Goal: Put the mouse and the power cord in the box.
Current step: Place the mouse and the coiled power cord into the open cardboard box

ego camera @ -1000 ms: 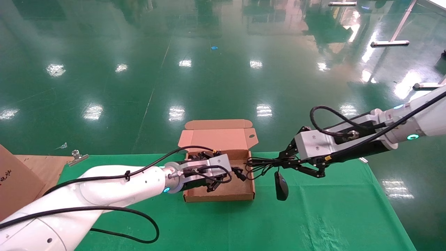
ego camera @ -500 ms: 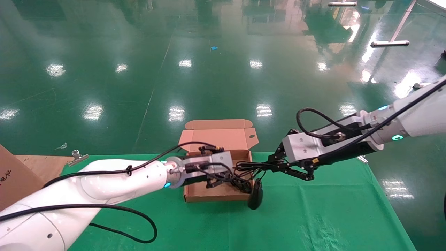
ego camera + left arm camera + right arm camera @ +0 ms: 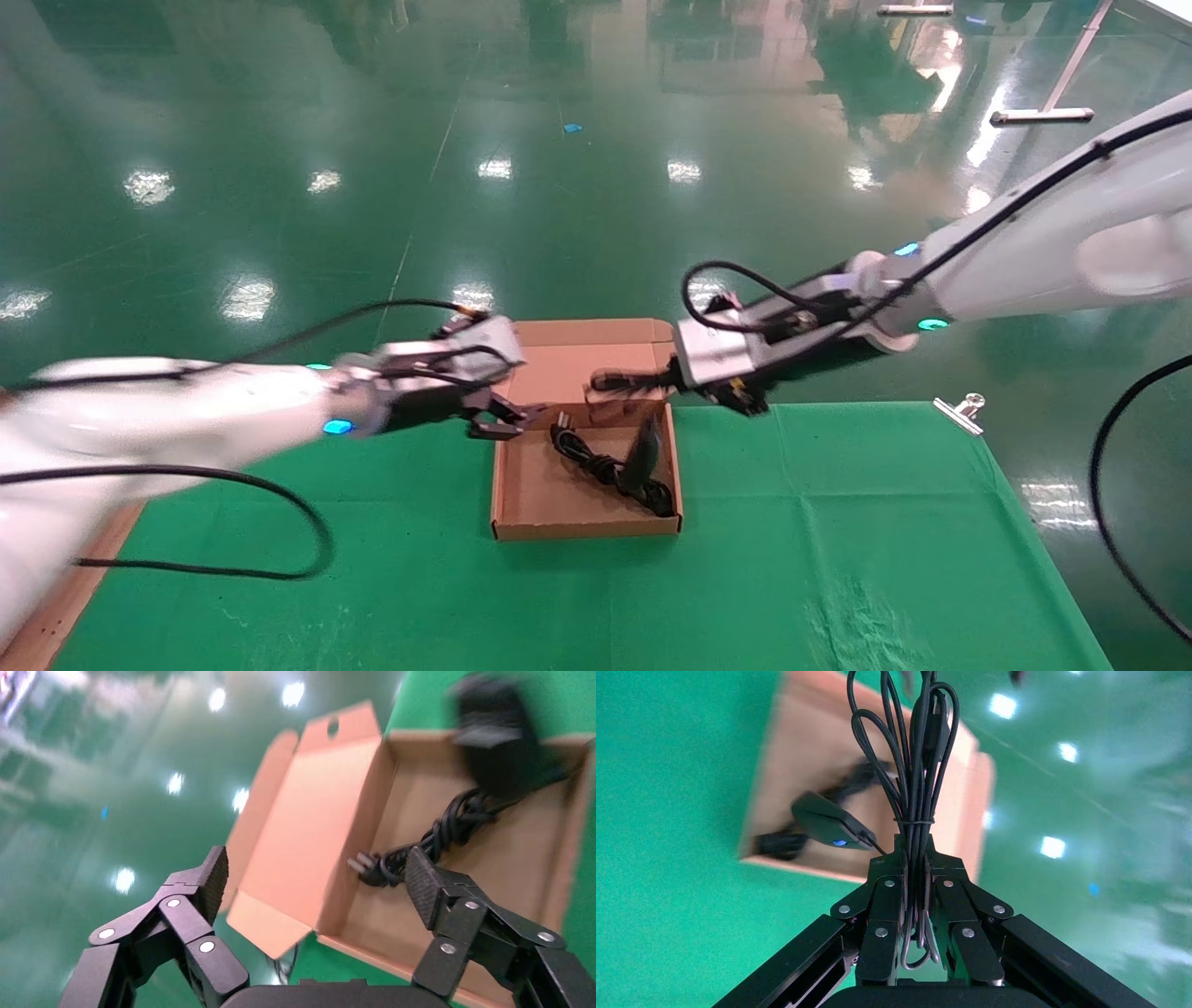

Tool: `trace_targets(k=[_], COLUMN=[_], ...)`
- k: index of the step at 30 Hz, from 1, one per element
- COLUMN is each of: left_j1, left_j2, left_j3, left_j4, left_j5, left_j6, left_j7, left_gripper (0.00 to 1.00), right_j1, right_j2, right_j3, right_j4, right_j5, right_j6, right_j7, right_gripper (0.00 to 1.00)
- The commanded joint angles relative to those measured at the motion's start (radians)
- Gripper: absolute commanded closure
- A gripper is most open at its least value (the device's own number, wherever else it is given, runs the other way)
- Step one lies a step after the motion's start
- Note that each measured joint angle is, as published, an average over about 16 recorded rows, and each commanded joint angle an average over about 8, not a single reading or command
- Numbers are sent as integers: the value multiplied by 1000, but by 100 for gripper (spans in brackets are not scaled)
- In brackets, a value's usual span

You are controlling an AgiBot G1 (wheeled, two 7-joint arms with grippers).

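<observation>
The open brown box (image 3: 587, 529) sits mid-table with its lid (image 3: 582, 359) folded back. The black power cord (image 3: 596, 463) lies coiled inside, its plug (image 3: 365, 864) towards the back left. My left gripper (image 3: 507, 419) hovers open and empty at the box's back-left corner; in the left wrist view its fingers (image 3: 211, 874) straddle that corner. My right gripper (image 3: 619, 380), over the box's back wall, is shut on the mouse's bundled thin cable (image 3: 916, 762). The mouse (image 3: 643, 450) dangles from it over the box's right side, just above the cord (image 3: 779, 843).
A green cloth (image 3: 838, 540) covers the table, with open room in front of and right of the box. A metal clip (image 3: 959, 410) grips the cloth's far right edge. Bare wood (image 3: 56, 615) shows at the left. Past the table edge is glossy green floor.
My left gripper has left the box and drawn back to the left, leaving the power cord inside. My right gripper has swung left and back, carrying the dangling mouse over the box.
</observation>
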Motion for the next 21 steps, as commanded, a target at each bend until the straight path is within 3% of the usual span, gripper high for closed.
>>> trace_targets(k=[1,9,19,20,21], left_j1=[-10,-2,24,24,23], left_j2=[-47,-160,-198,-196,-195], left_j3=[-28,-107,-165,-166,-167], left_j4=[-13,5,59,65,70], left_j5=[-38,-146,-235,-237,-239], left_j6=[69,234,327,331,333], left_j7=[38,165,210,215,219], left_gripper=[0,0,0,0,0], right_j1=[-17,-137,-233,-240,-245], right_j2=[-12,-21,-22,-22,-21], right_j3=[4,-38,-189,-205,-219], right_j4=[20,176,293,301,309], right_j5=[5,56,99,103,106], right_j6=[54,192,314,323,331], right_j7=[8,75,158,162,166], right_gripper=[100,100,100,98,91])
